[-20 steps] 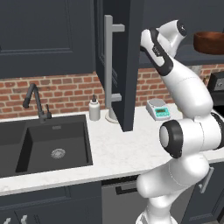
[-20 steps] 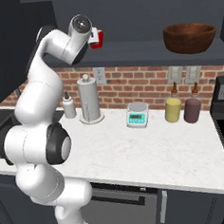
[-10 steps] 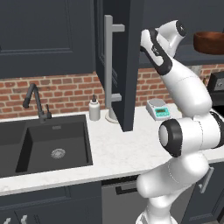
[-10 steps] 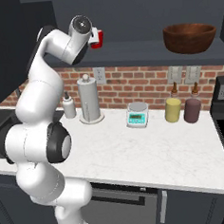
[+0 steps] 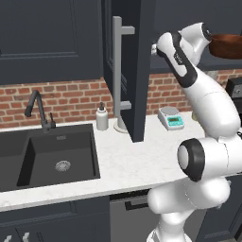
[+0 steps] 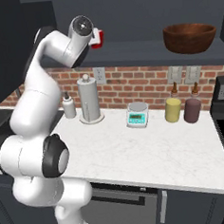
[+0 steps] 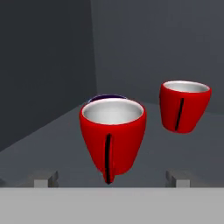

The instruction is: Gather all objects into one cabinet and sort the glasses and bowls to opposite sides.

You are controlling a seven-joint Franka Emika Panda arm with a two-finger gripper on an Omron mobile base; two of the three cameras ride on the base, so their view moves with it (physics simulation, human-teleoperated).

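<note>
My gripper [image 7: 111,178] is open inside the dark navy cabinet [image 5: 137,71]. Its two fingertips [image 7: 46,177] stand wide apart, clear of both sides of a red cup [image 7: 113,135]. That cup stands upright on the cabinet floor just ahead of the hand. A second red cup [image 7: 183,105] stands further in, to the right. Behind the near cup peeks the rim of the blue bowl [image 7: 107,97]. In the right base view the red cup [image 6: 97,38] shows beside the hand. The wide brown bowl [image 6: 190,37] sits on the open shelf to the right.
The cabinet door hangs open over the counter, its grey bar handle [image 5: 118,71] facing out. On the counter stand a paper-towel holder [image 6: 88,99], a soap bottle [image 6: 68,107], a small scale [image 6: 137,115] and two jars [image 6: 173,110]. The sink [image 5: 56,156] lies to the left.
The jaws have opened from shut to wide and let go of the near red cup, which now stands on the cabinet floor. The arm has begun to draw back.
</note>
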